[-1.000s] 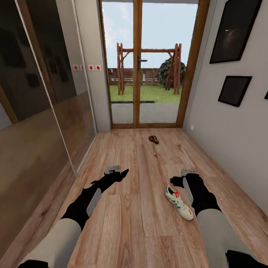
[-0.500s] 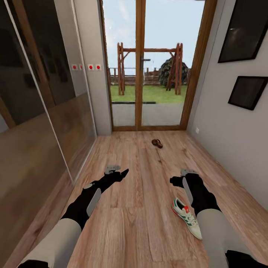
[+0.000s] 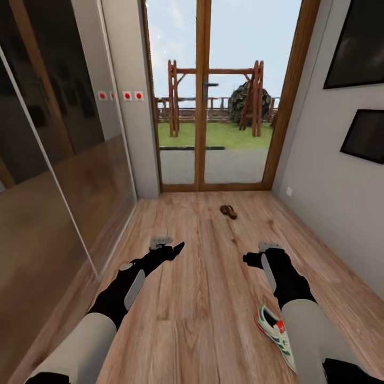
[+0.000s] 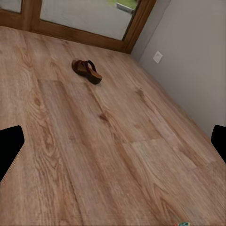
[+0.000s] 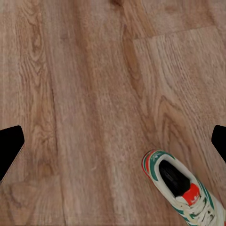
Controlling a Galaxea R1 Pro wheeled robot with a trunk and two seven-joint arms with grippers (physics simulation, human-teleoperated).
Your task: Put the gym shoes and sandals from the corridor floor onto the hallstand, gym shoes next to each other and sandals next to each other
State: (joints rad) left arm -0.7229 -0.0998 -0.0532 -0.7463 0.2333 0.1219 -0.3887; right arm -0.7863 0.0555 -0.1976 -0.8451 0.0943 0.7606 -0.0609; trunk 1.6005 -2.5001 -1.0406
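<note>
Across the lower half of the head view runs the corridor floor (image 3: 202, 298), light brown planks with visible grain and knots. At upper centre stands a wood-framed glass door (image 3: 205, 96) giving onto grass and a timber swing frame. Along the left edge sits a dark, reflective sliding panel (image 3: 48, 160); on the grey wall at upper right hang two dark picture frames (image 3: 368, 136).

Both arms extend forward over the floor at mid-frame. The left gripper (image 3: 178, 247) is at centre left, and in the left wrist view its fingertips (image 4: 9, 150) sit at opposite edges of the picture, well apart, with nothing between them. The right gripper (image 3: 248, 258) is at centre right; its fingertips (image 5: 10, 146) likewise stand wide apart and hold nothing.

One gym shoe (image 3: 274, 328) lies on the floor at lower right, partly hidden by the right forearm, upright on its sole. One sandal (image 3: 229, 212) lies on the floor just below centre, near the door threshold, well apart from the shoe.
</note>
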